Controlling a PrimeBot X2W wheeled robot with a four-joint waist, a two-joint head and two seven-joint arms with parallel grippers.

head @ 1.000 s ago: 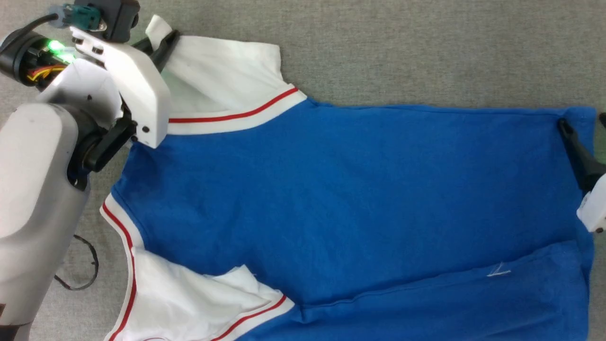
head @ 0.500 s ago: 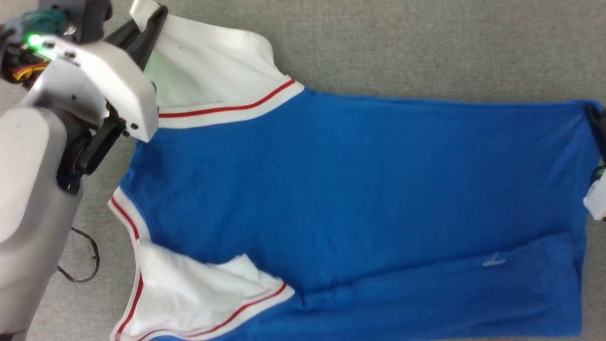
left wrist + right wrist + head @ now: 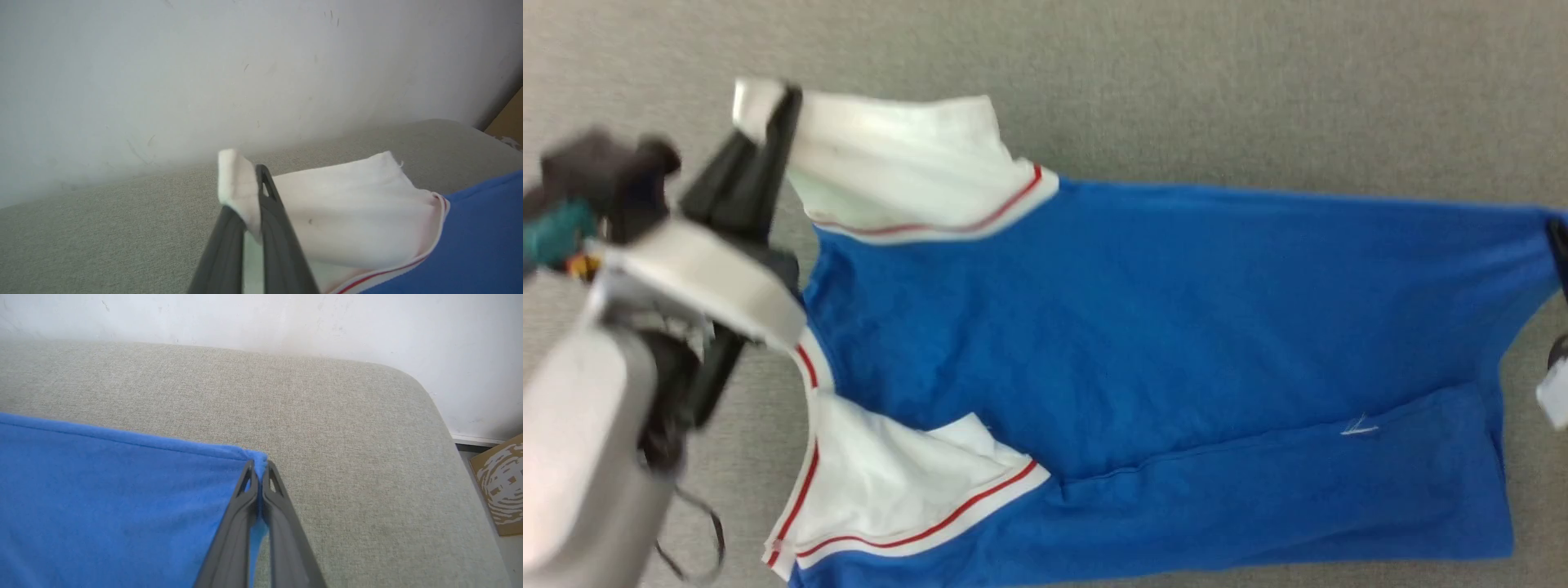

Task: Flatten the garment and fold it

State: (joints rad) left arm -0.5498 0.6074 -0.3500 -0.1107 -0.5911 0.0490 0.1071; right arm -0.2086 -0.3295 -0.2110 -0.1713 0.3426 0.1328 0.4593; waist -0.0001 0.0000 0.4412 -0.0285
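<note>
The garment (image 3: 1160,327), a royal-blue T-shirt with white sleeves and red-striped bands, lies spread sideways on the grey cushion, its near long edge folded over. My left gripper (image 3: 768,102) is shut on the tip of the far white sleeve (image 3: 347,216), which is pulled up off the surface; the left wrist view shows the cloth pinched at the fingertips of that gripper (image 3: 251,179). My right gripper (image 3: 257,465) is shut on the far hem corner of the blue cloth (image 3: 122,498); at the head view's right edge its dark finger (image 3: 1560,253) meets that corner.
The grey cushion (image 3: 327,416) ends at a rounded corner on the right, with a white wall (image 3: 286,318) behind it. A cardboard box (image 3: 500,482) stands on the floor beyond that corner. A thin dark cable (image 3: 707,539) hangs by my left arm.
My right gripper has closed on the hem corner. My left gripper has lifted the white sleeve higher, and the shirt's far edge is drawn taut between the two. The head camera has shifted.
</note>
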